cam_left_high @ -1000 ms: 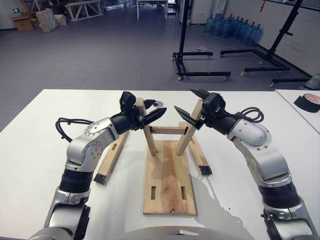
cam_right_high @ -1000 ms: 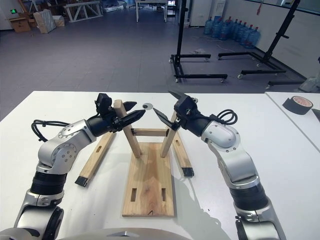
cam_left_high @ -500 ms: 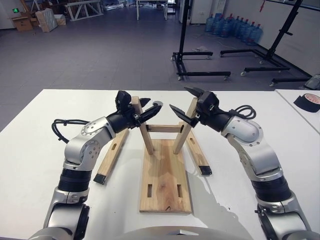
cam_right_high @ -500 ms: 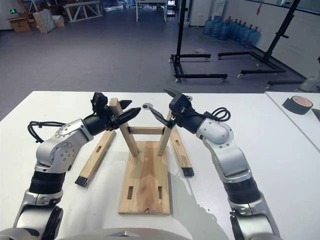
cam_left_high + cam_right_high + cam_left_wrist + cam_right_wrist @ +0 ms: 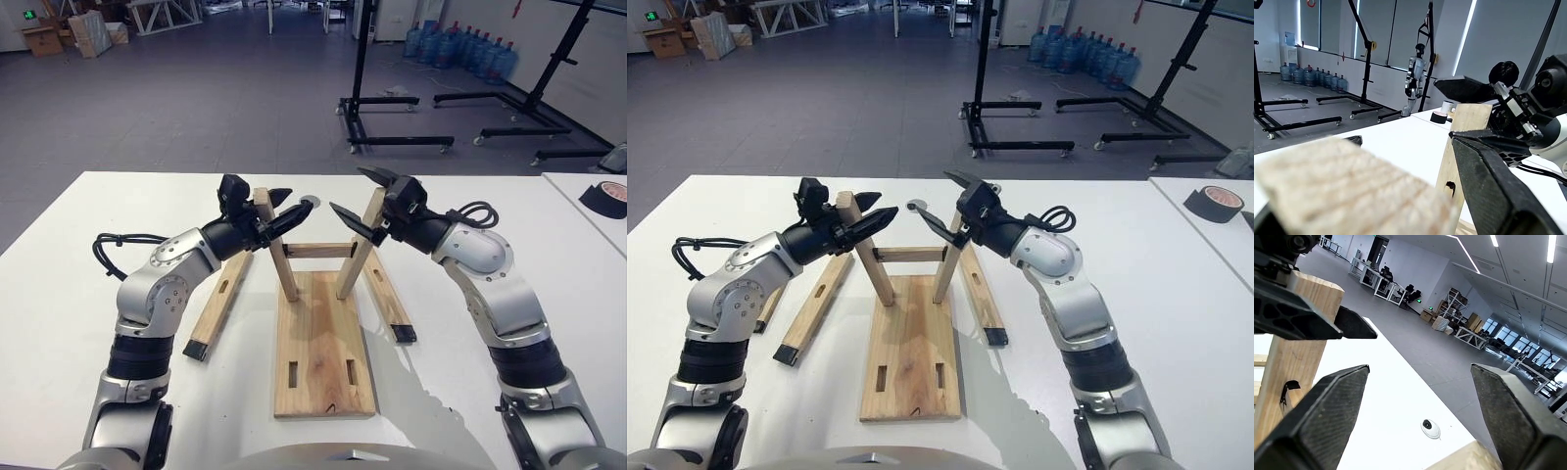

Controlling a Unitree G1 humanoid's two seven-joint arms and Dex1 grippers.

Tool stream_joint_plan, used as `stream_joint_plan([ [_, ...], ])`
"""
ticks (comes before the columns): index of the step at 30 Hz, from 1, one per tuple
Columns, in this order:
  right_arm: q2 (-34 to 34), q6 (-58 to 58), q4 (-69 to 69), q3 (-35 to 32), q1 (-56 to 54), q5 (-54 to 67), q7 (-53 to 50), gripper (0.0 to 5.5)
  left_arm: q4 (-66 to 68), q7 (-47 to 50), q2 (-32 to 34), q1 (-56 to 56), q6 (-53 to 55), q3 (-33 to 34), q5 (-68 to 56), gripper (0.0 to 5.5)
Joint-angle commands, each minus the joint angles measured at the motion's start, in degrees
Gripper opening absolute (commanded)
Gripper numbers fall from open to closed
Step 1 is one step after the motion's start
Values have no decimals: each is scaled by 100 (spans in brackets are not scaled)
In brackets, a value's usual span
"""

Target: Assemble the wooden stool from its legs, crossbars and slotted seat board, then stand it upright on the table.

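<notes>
The slotted seat board [image 5: 323, 343] lies flat on the white table. Two legs stand slanting in its far slots, joined by a crossbar [image 5: 318, 251]. My left gripper [image 5: 297, 202] is part open around the top of the left leg [image 5: 279, 259], whose wood fills the gap between the fingers in the left wrist view. My right gripper [image 5: 348, 191] is open. Its fingers stand wide apart astride the top of the right leg [image 5: 355, 262], which shows low between them as wood [image 5: 1469, 460] in the right wrist view.
A loose leg piece [image 5: 220, 299] lies left of the board and another [image 5: 392, 304] lies to its right. A small white disc [image 5: 1430, 428] sits on the table beyond the legs. A tape roll [image 5: 602, 199] rests on the neighbouring table at far right.
Both grippers have moved a little left and away along the leg tops. The leg frame and seat board have slid slightly the same way.
</notes>
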Motion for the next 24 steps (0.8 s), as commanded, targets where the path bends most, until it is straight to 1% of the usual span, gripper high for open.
stream_joint_plan([
  [1,-37,89,8,-92,-96,15,60,379,-48,-22,79,-31,5,86,-25,335],
  [6,-45,119,-7,-239,-110,64,49,379,-148,-71,142,-16,-19,281,-126,335],
  [11,60,293,-132,-490,-153,375,4,379,-502,-183,210,-21,32,908,-866,335],
  [17,375,719,-468,-1003,-89,1277,-205,379,-898,206,370,258,80,1752,-1619,335],
  [19,519,849,-553,-1281,-32,1589,-446,379,-866,380,511,565,-16,1926,-1388,335],
  [22,794,994,-611,-1837,121,1986,-1026,379,-310,946,906,1127,-318,1849,-129,335],
  [24,939,1125,-839,-2138,461,2344,-1301,379,-89,1096,1005,1729,-449,1980,319,335],
])
